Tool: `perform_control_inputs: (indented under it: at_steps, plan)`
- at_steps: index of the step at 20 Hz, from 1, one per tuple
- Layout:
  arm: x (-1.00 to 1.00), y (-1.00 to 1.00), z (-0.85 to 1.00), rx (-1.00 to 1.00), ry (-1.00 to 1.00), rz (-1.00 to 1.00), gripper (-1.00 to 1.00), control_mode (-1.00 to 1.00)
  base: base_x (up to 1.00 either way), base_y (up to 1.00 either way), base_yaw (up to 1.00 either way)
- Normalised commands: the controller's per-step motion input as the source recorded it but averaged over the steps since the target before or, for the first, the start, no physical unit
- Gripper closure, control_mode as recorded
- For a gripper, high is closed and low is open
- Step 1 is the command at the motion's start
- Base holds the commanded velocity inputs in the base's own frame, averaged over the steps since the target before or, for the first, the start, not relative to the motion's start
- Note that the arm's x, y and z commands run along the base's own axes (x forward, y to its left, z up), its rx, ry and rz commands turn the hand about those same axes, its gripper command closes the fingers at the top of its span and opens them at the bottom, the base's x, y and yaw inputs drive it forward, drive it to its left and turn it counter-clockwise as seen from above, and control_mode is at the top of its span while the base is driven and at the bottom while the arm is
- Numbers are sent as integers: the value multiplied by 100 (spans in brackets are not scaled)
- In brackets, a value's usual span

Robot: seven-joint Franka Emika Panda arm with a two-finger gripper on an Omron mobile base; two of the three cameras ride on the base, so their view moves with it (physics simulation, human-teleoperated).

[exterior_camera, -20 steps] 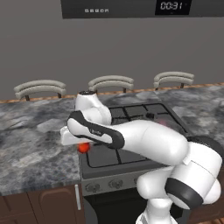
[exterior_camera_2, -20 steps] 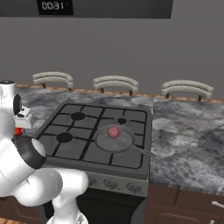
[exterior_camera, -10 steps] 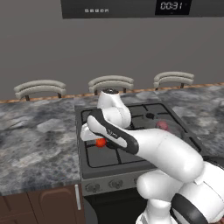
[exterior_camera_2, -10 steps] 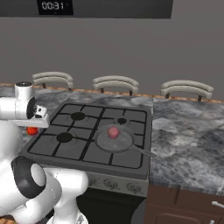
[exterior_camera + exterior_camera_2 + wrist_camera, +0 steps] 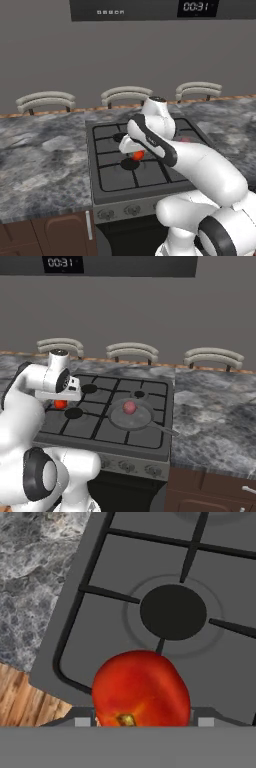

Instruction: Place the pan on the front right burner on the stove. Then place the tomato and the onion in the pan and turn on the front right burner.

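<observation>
Gripper (image 5: 141, 724) clamped on tomato (image 5: 141, 689), jaws partly apart around it; I see it bottom centre of hand view, below black burner cap (image 5: 172, 611). In right base view, tomato (image 5: 60, 404) hangs left of centre over stove (image 5: 107, 428). Pan (image 5: 131, 416) sits centre frame on grate, onion (image 5: 129, 407) inside it.

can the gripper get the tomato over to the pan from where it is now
Probably yes. The gripper holds the tomato above the stove's left side. The pan lies to its right holding only the onion, nothing standing between.
</observation>
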Motion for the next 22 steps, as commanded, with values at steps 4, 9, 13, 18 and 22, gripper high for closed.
perform_control_inputs:
  at_steps: [4, 9, 13, 18, 22]
  plan:
    - [38, -92, 2, 4, 0, 7, 100, -100, 0, 0, 0]
    - [17, -75, 0, 3, 0, 6, 100, -100, 0, 0, 0]
    - [3, -60, 0, 0, 0, 2, 100, -100, 0, 0, 0]
    - [4, -53, 7, -5, 7, 0, 100, -100, 0, 0, 0]
    - [0, -40, 14, -5, 6, 0, 100, -100, 0, 0, 0]
